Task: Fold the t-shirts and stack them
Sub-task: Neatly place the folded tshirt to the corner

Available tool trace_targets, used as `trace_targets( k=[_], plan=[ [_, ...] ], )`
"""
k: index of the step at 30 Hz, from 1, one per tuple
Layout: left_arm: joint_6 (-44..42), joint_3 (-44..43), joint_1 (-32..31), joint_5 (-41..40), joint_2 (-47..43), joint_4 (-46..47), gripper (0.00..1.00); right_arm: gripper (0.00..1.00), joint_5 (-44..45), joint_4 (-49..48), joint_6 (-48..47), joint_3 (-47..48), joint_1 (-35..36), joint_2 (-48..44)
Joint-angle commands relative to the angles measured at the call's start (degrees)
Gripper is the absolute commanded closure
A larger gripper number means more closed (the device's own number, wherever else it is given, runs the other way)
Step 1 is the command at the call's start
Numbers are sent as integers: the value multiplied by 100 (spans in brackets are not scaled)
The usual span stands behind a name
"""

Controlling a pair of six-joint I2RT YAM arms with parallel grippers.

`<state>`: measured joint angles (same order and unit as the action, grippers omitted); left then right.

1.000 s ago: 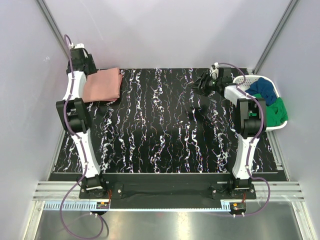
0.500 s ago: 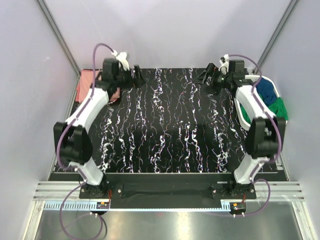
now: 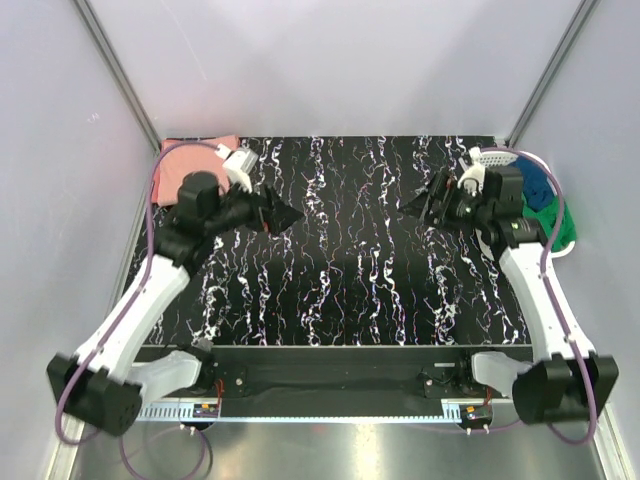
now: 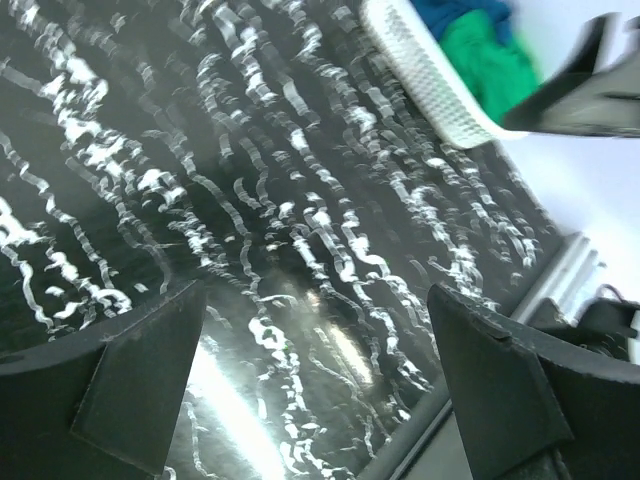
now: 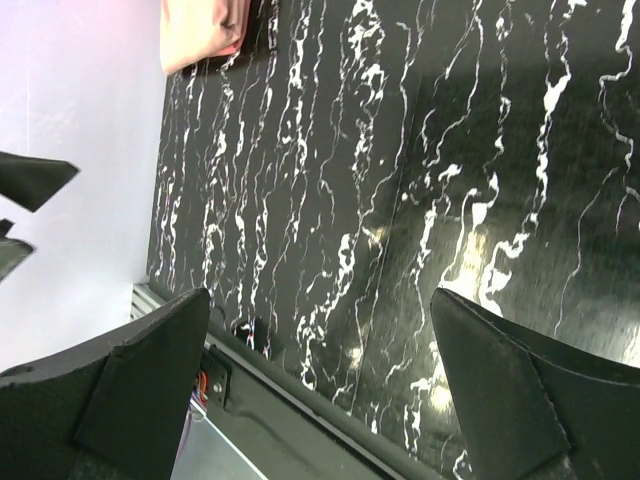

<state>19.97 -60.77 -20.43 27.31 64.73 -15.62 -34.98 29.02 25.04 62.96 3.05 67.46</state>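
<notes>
Top view: we see left hand (image 3: 282, 210) and right hand (image 3: 425, 198) spread wide, empty, above the desk (image 3: 350, 270). The folded shirt (image 3: 195, 153) lies at the far-left corner, nearest the left hand. Left wrist: basket (image 4: 420, 72) opposite, by the right hand. Right wrist: shirt (image 5: 200, 30), possibly two stacked.

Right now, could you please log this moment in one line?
left hand: open, empty | right hand: open, empty | pink t-shirt: flat, far-left corner | basket: clothes inside

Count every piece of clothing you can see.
3: a pink folded shirt at the table's far-left corner; a blue one and a green one in the white basket at right. Others may hide underneath.
</notes>
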Motion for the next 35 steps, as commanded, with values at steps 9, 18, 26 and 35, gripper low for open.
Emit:
trace_targets(
  k=[9,18,26,35],
  plan=[
    [-45,804,-14,-718,-2130,-117,1,0,281,-10,-78,-706,12,-1437],
    [7,769,-14,-797,-2588,-346,1,0,343,69,-16,-601,20,-1762],
    [25,821,-14,-753,-2632,-372,1,0,501,52,80,-592,20,-1877],
    [16,830,-14,-745,-2676,-381,1,0,589,105,19,-548,20,-1938]
  ],
)
